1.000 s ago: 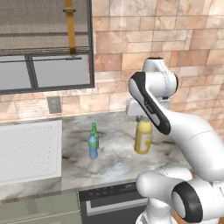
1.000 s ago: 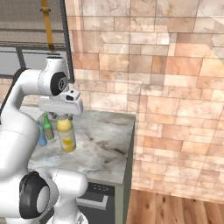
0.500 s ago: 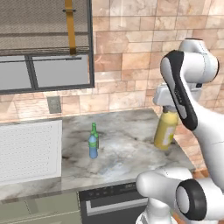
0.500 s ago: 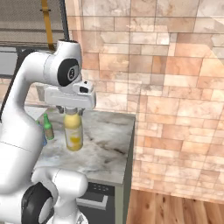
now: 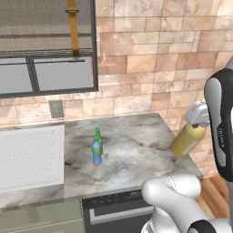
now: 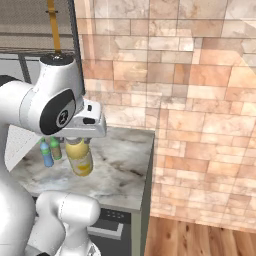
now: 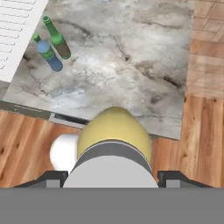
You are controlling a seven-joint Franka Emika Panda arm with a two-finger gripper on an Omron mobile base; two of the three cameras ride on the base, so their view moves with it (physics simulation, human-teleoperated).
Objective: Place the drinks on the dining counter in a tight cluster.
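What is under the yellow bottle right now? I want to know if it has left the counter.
Under the held yellow bottle: counter edge and wood floor. The bottle covers what lies directly below.

I look down past the yellow bottle in my grip: 2 small bottles, blue and green, stand together on the marble counter.

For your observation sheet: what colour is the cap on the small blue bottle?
Green, on the small blue bottle; the hand view shows it best.
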